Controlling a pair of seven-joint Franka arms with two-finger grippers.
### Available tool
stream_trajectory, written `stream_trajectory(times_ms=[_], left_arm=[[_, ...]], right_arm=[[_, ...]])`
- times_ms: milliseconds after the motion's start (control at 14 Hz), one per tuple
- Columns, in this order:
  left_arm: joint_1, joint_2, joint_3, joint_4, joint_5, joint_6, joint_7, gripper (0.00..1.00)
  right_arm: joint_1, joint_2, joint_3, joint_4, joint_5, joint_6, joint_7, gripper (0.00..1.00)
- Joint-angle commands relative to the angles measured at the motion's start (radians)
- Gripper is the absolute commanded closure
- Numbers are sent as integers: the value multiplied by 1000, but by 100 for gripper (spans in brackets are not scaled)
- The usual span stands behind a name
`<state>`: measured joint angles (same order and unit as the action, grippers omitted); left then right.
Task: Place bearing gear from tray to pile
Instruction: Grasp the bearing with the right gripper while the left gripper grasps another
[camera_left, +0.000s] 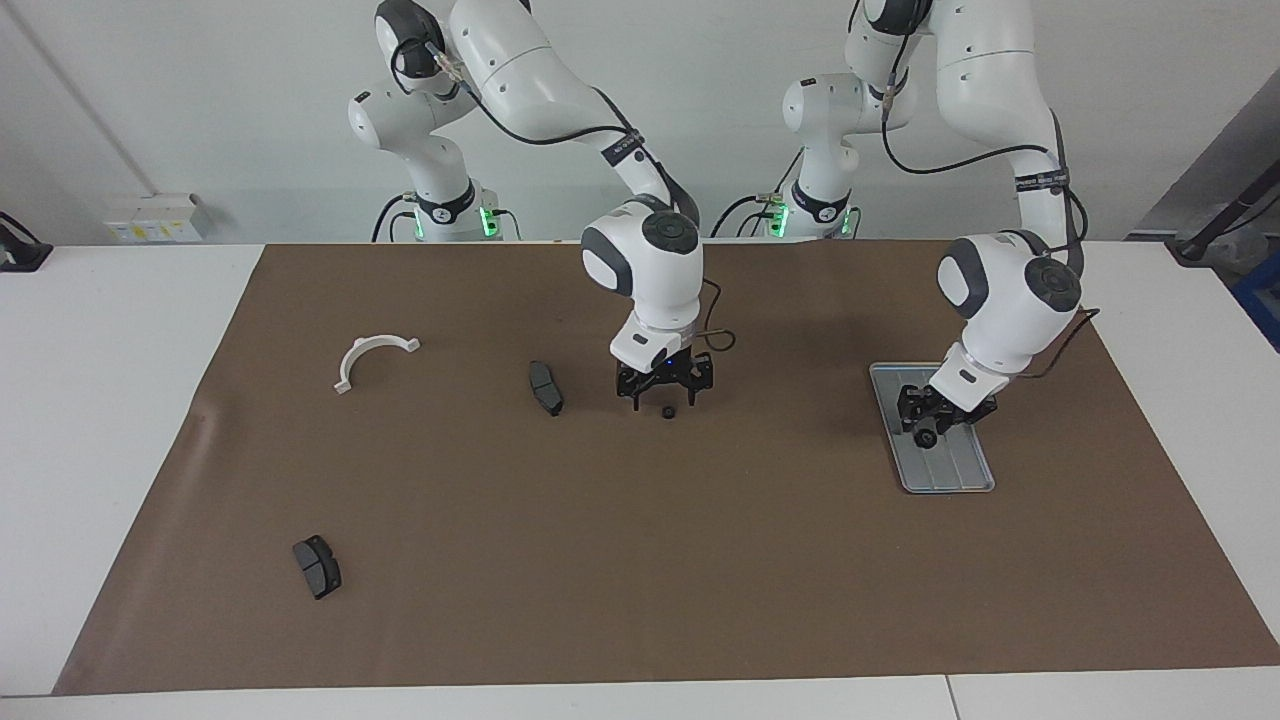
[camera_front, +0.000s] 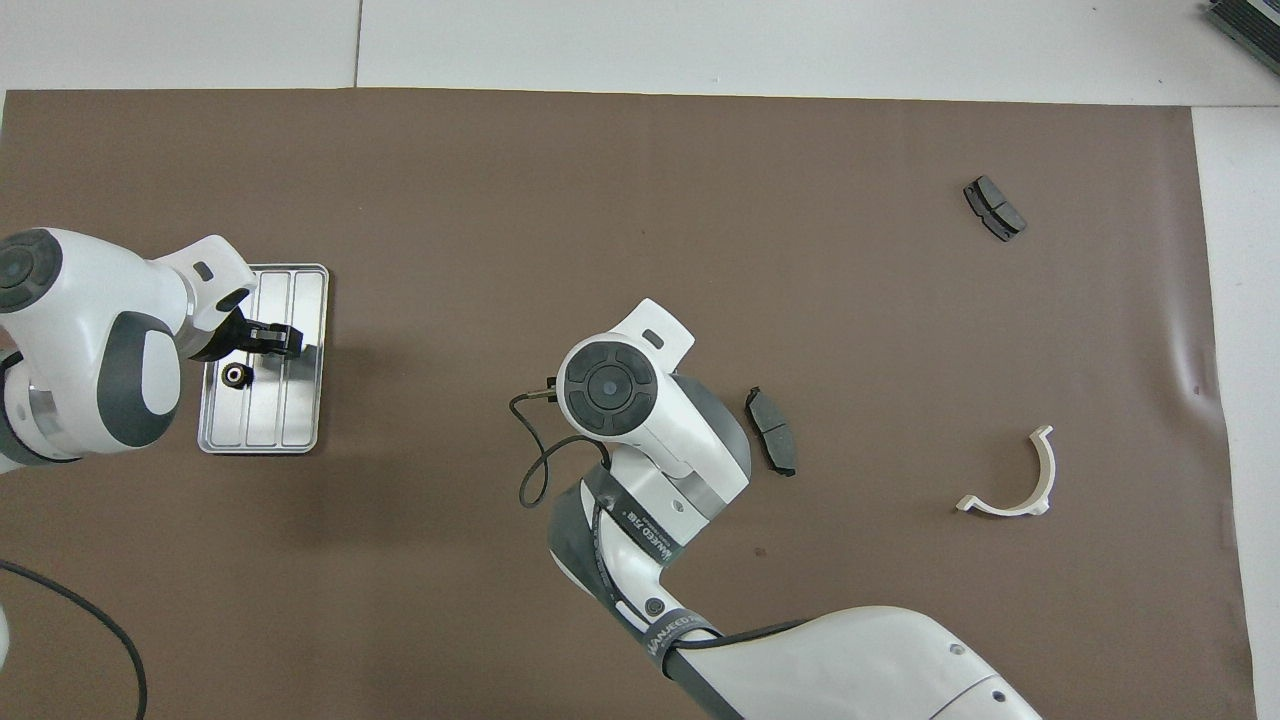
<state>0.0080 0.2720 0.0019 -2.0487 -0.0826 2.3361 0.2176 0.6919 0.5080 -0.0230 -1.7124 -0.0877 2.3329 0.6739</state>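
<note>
A small black gear (camera_left: 928, 438) sits on the metal tray (camera_left: 950, 478) at centre right of the facing view, under the left gripper (camera_left: 925, 424), whose fingers' state cannot be told. At centre, the right gripper (camera_left: 664, 390) hangs spread over a second gear (camera_left: 667, 412) on the brown mat (camera_left: 640, 560), a brake pad (camera_left: 546, 388) just beside it.

From overhead, the gear (camera_front: 236, 376) lies in the tray (camera_front: 300, 420) at middle left beside the left gripper (camera_front: 268, 340). The right arm's wrist hides its own gripper. A white bracket (camera_front: 1020, 480) and another pad (camera_front: 994, 208) lie at right.

Ridged silver-grey metal tray (camera_front: 300, 400) holding small black round gear (camera_front: 236, 376), left gripper (camera_front: 272, 340) over tray, white half-ring bracket (camera_front: 1022, 482), two dark grey brake pads (camera_front: 773, 432).
</note>
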Motion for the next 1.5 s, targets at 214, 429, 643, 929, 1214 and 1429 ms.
stream_trajectory(times_ms=[214, 429, 643, 929, 1214, 1429], left_arm=[[10, -10, -7, -65, 18, 98, -52, 44], [10, -5, -7, -58, 18, 100, -53, 44], [10, -5, -7, -51, 17, 100, -55, 48], [9, -2, -7, -42, 17, 101, -81, 68], [9, -2, -8, -31, 17, 97, -81, 85], [-2, 3, -8, 17, 17, 46, -95, 85]], right_arm=[[6, 33, 0, 13, -24, 35, 0, 37], [9, 32, 0, 11, -26, 29, -2, 37], [11, 32, 0, 8, -26, 26, -2, 44], [11, 32, 0, 8, -26, 23, -2, 57], [11, 32, 0, 14, -23, 23, 6, 92], [9, 32, 0, 17, -7, 19, 13, 100]])
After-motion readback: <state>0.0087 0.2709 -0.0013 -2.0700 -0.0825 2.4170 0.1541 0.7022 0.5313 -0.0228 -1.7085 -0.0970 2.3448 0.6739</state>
